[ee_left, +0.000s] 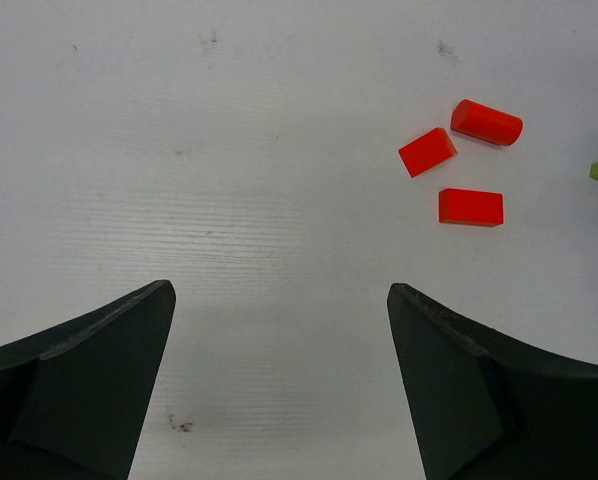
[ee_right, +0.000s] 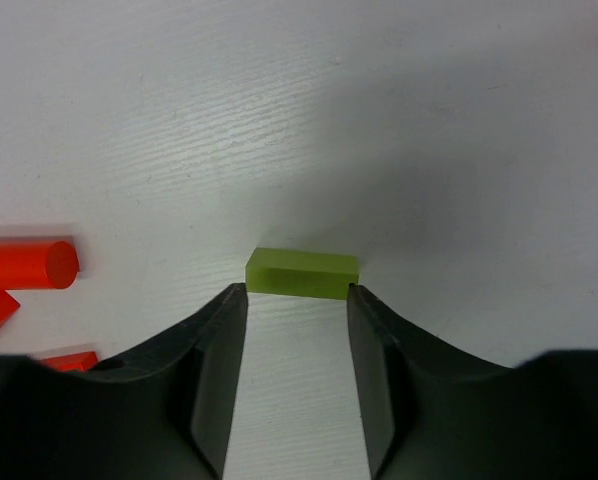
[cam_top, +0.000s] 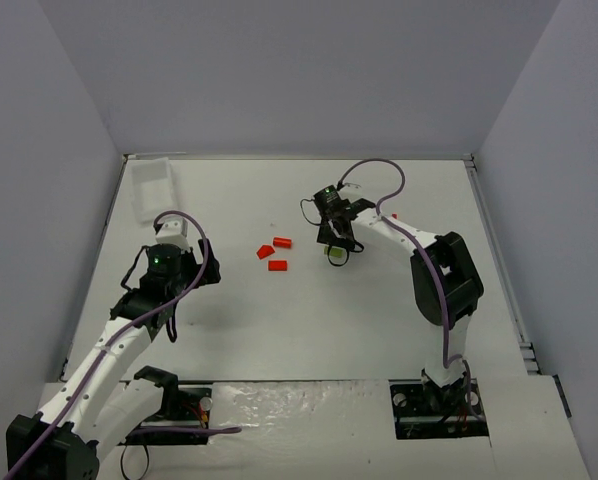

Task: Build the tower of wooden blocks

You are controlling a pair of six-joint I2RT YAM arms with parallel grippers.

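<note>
The right gripper point(ee_right: 297, 295) stood narrow and held nothing. Its dark fingers had about the width between them of the small yellow-green rectangular wooden block point(ee_right: 301, 273) lying crosswise just past their tips, flat on the white, finely grained surface point(ee_right: 399, 120). The block looked hard-edged and smoothly painted. It was probably very light and stiff, so it would not crush, but it might skate or twist away if one finger met it first. Its two small end faces seemed the natural hold, taken low and square. Off to that gripper's left lay part of a red-orange wooden cylinder point(ee_right: 27, 265) on its side, and it looked likely to roll.

The left gripper point(ee_left: 279, 290) was spread wide over bare surface, also holding nothing. Ahead of it and to its right, close together but apart, sat a red-orange rectangular block point(ee_left: 471, 207), a red-orange wedge-like block point(ee_left: 427, 152) and, farthest, the cylinder. All three were glossy and flat-faced except for the cylinder's curve. Nothing was stacked yet.
</note>
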